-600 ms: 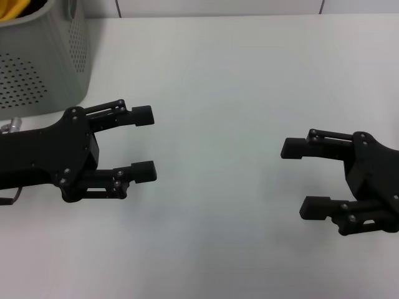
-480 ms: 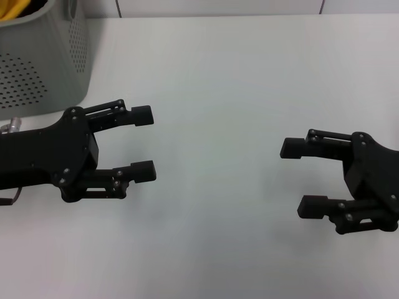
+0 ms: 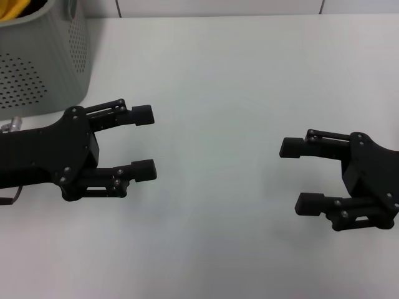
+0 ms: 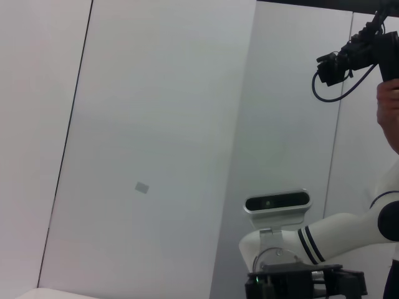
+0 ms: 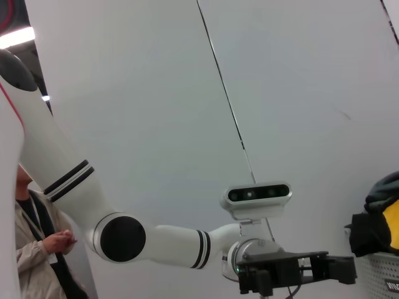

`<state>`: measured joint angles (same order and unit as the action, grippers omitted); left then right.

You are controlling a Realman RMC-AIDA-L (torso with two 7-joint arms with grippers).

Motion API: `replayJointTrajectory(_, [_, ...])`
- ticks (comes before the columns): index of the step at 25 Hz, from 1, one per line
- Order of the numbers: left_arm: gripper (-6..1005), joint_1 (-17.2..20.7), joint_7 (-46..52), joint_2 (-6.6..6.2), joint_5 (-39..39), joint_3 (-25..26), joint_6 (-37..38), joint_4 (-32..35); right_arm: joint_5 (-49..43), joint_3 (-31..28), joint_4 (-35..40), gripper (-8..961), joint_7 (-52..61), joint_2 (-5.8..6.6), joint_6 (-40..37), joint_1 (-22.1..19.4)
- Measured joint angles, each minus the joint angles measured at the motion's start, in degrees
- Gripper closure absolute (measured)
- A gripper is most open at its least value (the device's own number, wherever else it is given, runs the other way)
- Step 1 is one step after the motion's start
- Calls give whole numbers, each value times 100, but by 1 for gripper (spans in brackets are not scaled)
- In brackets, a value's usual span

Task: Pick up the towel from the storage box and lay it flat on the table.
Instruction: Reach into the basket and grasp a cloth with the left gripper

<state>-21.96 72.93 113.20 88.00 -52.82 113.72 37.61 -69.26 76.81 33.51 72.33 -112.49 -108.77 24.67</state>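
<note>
The left gripper (image 3: 148, 142) has its two black fingers spread apart with nothing between them, tips pointing toward the middle of the table (image 3: 237, 75). It hovers over the white tabletop just in front of the storage box (image 3: 43, 62), close to that box's near wall but not touching it. The right gripper (image 3: 298, 175) also has its fingers apart and empty; it is well away from the storage box, across the table, with its tips pointing back toward the left gripper.

The grey perforated storage box stands at the table's far left corner. The towel (image 3: 12, 7) lies inside it, only a yellow fold showing above the rim. In the right wrist view the towel (image 5: 391, 215) shows as yellow cloth bulging over the box's edge, beside something dark.
</note>
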Motion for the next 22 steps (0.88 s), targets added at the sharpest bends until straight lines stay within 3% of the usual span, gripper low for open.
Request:
replayJointTrajectory(13, [167,-7,2,-7,6,0,-2,0,-17,0,-12,162,0,0,137,42])
replayJointTrajectory(16, [167,5,184,28,-104,196,-18,133,-17,-3,-12,162,0,6,278,46])
replayJointTrajectory(18, [167,17,577,125,-150,596,-53,521,-18,-3,-12,162,0,18,453,46])
replayJointTrajectory(22, [167,189,1618,460,-72,1388,-438,2004,-75,-2,-54,163,0,22,706,56])
